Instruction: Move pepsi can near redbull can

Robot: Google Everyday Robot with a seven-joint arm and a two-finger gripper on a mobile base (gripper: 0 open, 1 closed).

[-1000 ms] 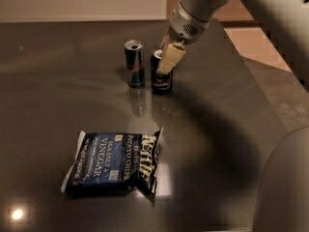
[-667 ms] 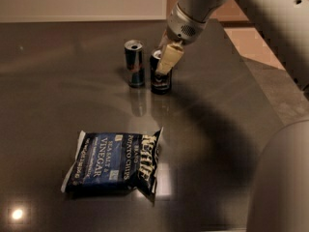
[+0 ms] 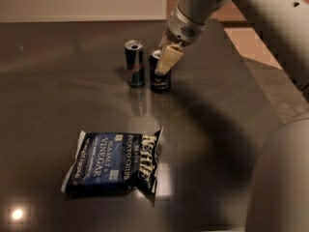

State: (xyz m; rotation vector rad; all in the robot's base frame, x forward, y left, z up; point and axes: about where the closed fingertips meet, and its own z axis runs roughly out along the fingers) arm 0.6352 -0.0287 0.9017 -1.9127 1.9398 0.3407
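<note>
The pepsi can point(image 3: 160, 81) is a squat dark navy can standing upright on the dark table point(image 3: 217, 129), at the back middle. The redbull can point(image 3: 135, 64) is slim, blue and silver, and stands upright just to the left of it with a narrow gap between them. My gripper point(image 3: 163, 64) comes down from the upper right and sits at the top of the pepsi can, covering part of its rim. The pepsi can's base rests on the table.
A dark blue bag of salt and vinegar chips point(image 3: 113, 161) lies flat at the front left. The table's right edge point(image 3: 270, 105) runs along a tiled floor. My arm's pale body point(image 3: 285, 178) fills the right foreground.
</note>
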